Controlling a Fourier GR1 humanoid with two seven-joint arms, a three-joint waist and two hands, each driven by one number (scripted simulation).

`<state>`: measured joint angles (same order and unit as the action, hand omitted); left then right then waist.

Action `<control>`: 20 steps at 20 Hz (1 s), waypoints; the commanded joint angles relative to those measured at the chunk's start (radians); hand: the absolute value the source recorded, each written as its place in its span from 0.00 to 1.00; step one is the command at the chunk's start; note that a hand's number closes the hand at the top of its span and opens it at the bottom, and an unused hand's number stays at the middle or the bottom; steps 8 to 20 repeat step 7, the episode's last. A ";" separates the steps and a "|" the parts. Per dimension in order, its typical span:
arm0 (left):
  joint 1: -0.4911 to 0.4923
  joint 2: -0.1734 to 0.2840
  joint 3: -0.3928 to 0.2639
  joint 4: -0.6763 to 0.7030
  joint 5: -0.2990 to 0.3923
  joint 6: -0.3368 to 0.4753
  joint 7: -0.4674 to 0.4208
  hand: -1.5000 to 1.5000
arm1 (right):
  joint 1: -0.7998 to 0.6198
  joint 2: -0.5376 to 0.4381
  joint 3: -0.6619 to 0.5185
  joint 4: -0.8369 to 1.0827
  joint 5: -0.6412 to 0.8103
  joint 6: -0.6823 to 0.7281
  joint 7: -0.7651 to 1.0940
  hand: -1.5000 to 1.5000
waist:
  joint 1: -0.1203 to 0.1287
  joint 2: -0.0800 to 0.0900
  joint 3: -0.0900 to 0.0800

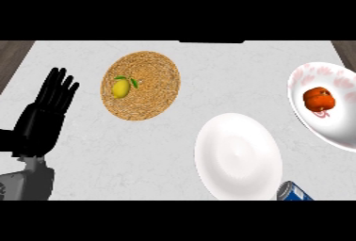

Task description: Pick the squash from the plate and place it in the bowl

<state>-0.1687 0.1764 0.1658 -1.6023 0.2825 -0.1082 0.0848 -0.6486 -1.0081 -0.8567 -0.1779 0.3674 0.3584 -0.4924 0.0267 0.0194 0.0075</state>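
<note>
A small orange-red squash (pixel 319 99) lies in a white bowl with pink marks (pixel 313 75) at the right edge of the counter; the bowl is partly cut off by the view. A plain white plate (pixel 238 156) stands in front of it, nearer the middle, with nothing on it. My left hand (pixel 43 120) rests at the far left, open with its fingers pointing up, well away from both dishes. No right hand shows.
A round woven mat (pixel 141 85) at the back left carries a yellow lemon (pixel 122 87) with green leaves. A blue can (pixel 295 192) pokes in at the lower edge, just right of the plate. Pale bare counter (pixel 139 155) lies between my left hand and the plate.
</note>
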 commanded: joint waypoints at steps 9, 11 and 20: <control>0.053 -0.010 -0.002 -0.011 -0.003 -0.010 -0.023 0.50 | 0.205 -0.125 -0.023 0.037 -0.024 0.222 -0.108 0.00 | -0.006 -0.002 0.004; 0.053 -0.010 -0.002 -0.011 -0.003 -0.010 -0.023 0.50 | 0.205 -0.125 -0.023 0.037 -0.024 0.222 -0.108 0.00 | -0.006 -0.002 0.004; 0.053 -0.010 -0.002 -0.011 -0.003 -0.010 -0.023 0.50 | 0.205 -0.125 -0.023 0.037 -0.024 0.222 -0.108 0.00 | -0.006 -0.002 0.004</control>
